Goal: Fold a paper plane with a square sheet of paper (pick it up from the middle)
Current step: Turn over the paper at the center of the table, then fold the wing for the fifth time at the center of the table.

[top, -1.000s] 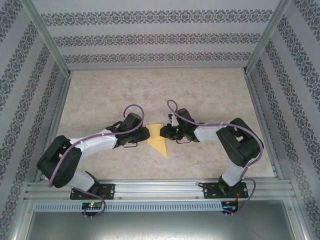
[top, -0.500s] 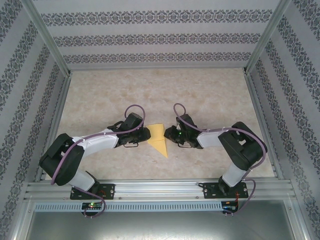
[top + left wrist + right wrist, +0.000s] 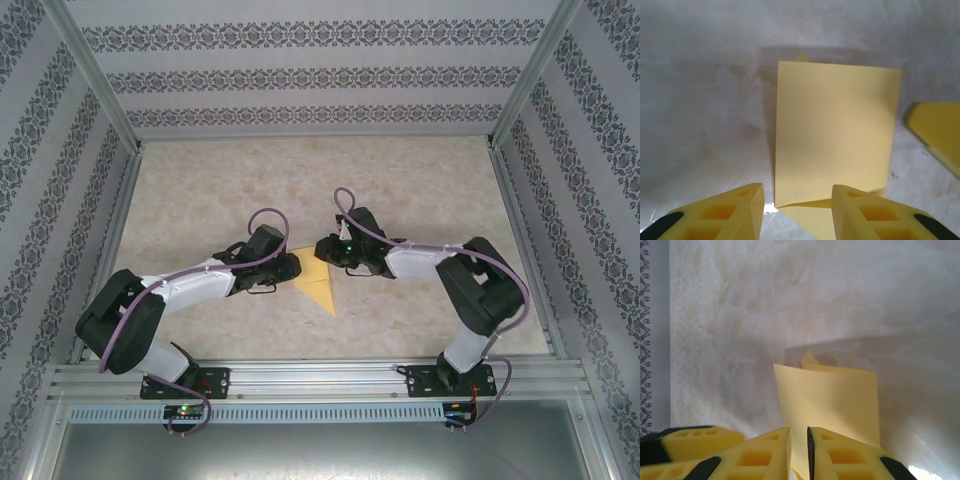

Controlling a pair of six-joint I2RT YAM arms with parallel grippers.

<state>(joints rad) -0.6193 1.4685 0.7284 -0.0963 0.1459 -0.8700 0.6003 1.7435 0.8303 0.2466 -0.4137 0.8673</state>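
Observation:
The yellow-orange sheet of paper (image 3: 320,287) lies mid-table, partly folded, with a point toward the near edge. A flap of the paper (image 3: 835,130) stands up from a crease. My left gripper (image 3: 296,266) sits at the paper's left edge, open. The left wrist view shows that crease lying between the spread left gripper (image 3: 797,202). My right gripper (image 3: 323,250) reaches in from the right over the paper's far part. In the right wrist view the flap of paper (image 3: 832,397) runs down into the narrow gap of the right gripper (image 3: 799,442), which is part open.
The pale marbled tabletop (image 3: 420,190) is fenced by aluminium rails and patterned walls (image 3: 300,75). A finger of the right gripper (image 3: 935,132) shows at the right of the left wrist view. A finger of the left gripper (image 3: 690,437) shows at the lower left of the right wrist view.
The right gripper drew back to the right, then came forward and left over the paper's far edge. The left arm stayed in place.

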